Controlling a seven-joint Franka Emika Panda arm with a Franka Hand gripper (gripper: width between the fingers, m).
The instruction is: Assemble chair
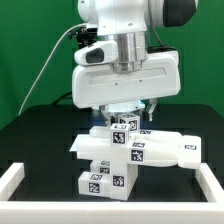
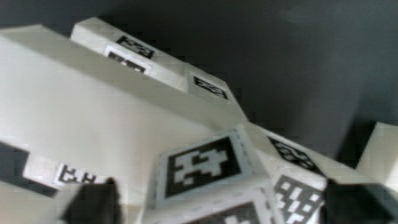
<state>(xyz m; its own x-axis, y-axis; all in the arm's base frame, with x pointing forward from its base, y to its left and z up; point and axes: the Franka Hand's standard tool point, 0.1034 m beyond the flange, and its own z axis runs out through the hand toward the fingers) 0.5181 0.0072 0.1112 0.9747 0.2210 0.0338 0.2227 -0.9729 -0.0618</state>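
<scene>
Gripper (image 1: pixel 124 113) hangs straight down from the Panda arm (image 1: pixel 126 55), low over the middle of the black table (image 1: pixel 45 140), and its fingertips reach the top of the chair assembly (image 1: pixel 125 152) directly beneath it. One dark finger (image 1: pixel 153 108) shows on the exterior view's right of a small tagged block (image 1: pixel 125 125) at the top of the pile; the other finger shows partly on the view's left of it, so the jaws flank that block but do not clamp it yet.

Below the tool, the white chair pieces sit stacked near the table's front centre. A long blocky piece (image 1: pixel 165 150) lies roughly level and sticks out toward the exterior view's right, while a lower tagged block (image 1: pixel 105 181) rests on the table under the stack, just behind the low white border rail (image 1: pixel 20 176).

From the wrist view, the white pieces fill most of the picture (very close to the camera), with a large tag marker (image 2: pixel 206 166) facing the lens and a broad white slab (image 2: pixel 89 100) running away from it. Two dark fingertips show blurred at the picture's edge, against the white plastic; contact there is unclear.
</scene>
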